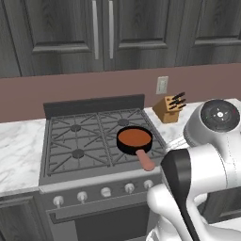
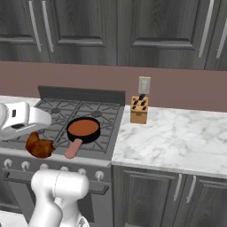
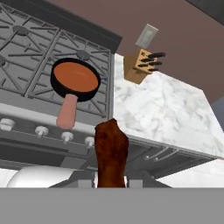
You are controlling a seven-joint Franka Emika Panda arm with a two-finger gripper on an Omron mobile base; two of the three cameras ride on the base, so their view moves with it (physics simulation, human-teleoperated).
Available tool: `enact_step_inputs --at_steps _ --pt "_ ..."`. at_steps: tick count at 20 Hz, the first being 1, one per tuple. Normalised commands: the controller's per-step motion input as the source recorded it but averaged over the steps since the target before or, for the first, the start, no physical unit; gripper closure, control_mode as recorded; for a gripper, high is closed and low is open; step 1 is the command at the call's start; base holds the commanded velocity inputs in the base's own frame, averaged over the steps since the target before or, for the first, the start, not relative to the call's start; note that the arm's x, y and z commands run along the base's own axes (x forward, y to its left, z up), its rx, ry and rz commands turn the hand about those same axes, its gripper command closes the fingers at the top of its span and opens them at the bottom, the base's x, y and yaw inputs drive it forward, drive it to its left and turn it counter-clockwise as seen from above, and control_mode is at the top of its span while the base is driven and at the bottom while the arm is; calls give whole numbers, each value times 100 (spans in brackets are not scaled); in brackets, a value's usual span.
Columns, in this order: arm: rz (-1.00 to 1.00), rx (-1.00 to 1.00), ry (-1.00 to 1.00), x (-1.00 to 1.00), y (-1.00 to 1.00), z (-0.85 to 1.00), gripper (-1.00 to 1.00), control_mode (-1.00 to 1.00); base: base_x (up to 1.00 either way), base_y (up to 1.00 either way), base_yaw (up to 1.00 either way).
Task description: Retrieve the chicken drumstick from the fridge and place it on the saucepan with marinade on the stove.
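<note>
My gripper [image 3: 111,183] is shut on the chicken drumstick [image 3: 111,154], a reddish-brown piece that sticks out from between the fingers. In the right base view the drumstick [image 2: 39,146] hangs under my white hand, in front of the stove's front left edge and left of the pan handle. The saucepan with marinade [image 1: 134,139] [image 2: 83,128] [image 3: 75,78], black with orange-red sauce, sits on the front right burner of the stove [image 1: 80,141] [image 2: 53,111], its pale handle pointing toward me. The drumstick is apart from the pan, nearer to me. The fridge is out of view.
A wooden knife block [image 1: 168,109] [image 2: 139,111] [image 3: 139,65] stands on the marble counter [image 2: 177,137] right of the stove, below a wall outlet [image 2: 144,84]. Silver knobs [image 1: 106,191] line the stove front. Dark cabinets hang above.
</note>
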Motion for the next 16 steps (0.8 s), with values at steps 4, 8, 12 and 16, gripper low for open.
enact_step_inputs --at_steps 4,8,12,16 --pt "0 0 0 19 0 0 100 -100 6 0 0" --pt "2 0 0 34 0 0 100 -100 0 0 0" --pt "1 0 0 57 3 0 100 -100 0 0 0" --pt "1 3 0 62 13 0 100 -100 0 0 0"
